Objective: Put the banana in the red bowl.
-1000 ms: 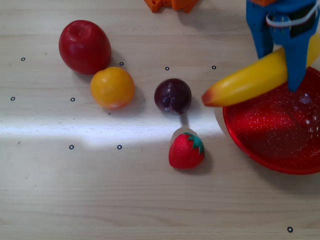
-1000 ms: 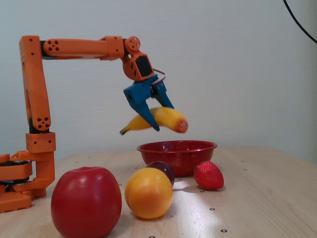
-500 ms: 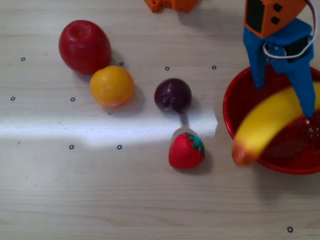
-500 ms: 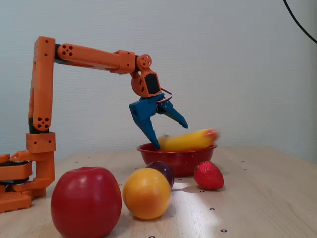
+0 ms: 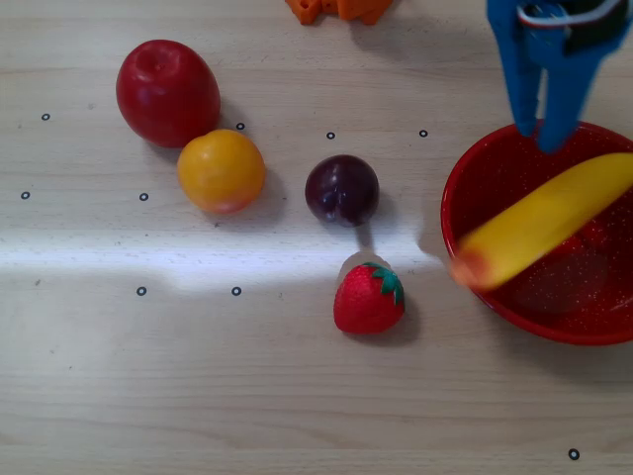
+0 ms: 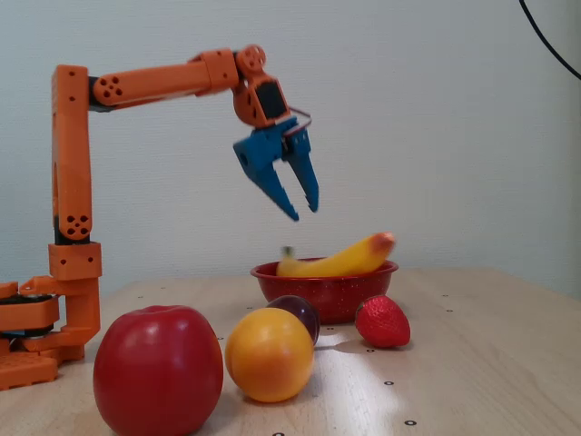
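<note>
The yellow banana (image 5: 546,218) lies across the red bowl (image 5: 475,178), its orange-brown end sticking out over the bowl's left rim in the overhead view. In the fixed view the banana (image 6: 340,260) rests on the bowl (image 6: 318,289), slightly blurred. My blue gripper (image 5: 542,134) is open and empty above the bowl's far edge. In the fixed view the gripper (image 6: 303,212) hangs well above the banana, apart from it.
On the wooden table stand a red apple (image 5: 166,92), an orange fruit (image 5: 221,170), a dark plum (image 5: 341,190) and a strawberry (image 5: 368,298), all left of the bowl in the overhead view. The orange arm base (image 6: 45,318) stands at the left in the fixed view.
</note>
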### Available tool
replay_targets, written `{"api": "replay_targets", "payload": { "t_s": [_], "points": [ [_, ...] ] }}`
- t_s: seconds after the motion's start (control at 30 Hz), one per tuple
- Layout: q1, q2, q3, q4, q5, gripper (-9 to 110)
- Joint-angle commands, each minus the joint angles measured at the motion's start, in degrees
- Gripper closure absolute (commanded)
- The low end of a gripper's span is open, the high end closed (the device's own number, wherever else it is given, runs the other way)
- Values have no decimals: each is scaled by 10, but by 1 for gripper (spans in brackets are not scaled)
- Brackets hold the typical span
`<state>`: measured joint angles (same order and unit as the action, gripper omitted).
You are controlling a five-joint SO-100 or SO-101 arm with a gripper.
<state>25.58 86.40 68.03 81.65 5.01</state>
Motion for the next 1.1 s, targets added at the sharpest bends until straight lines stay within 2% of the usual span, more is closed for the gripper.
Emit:
{"api": "replay_targets", "payload": {
  "t_s": [0.0, 0.2, 0.43, 0.8, 1.07],
  "points": [
    [-21, 69, -47, 11, -15, 101],
    [-63, 134, 6, 10, -17, 101],
    [-124, 258, 144, -60, -38, 101],
    [-210, 556, 540, -198, 11, 101],
    [-247, 712, 785, -318, 32, 101]
  ]
}}
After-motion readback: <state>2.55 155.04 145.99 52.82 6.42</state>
